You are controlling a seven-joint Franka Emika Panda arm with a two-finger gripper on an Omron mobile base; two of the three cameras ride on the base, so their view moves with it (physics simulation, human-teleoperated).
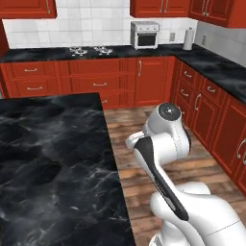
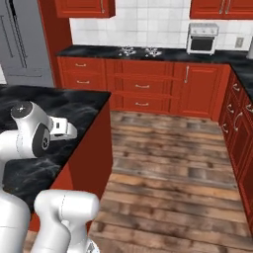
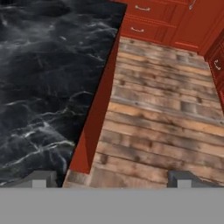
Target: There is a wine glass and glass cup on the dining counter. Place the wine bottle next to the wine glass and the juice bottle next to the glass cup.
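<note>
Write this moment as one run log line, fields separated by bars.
gripper: open, holds nothing | below it: edge of dining counter and wood floor | background: toaster oven on wall counter

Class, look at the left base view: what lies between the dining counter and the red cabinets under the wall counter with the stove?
A bare strip of wooden floor separates the dining counter from the red cabinets; the right base view shows the same.
</note>
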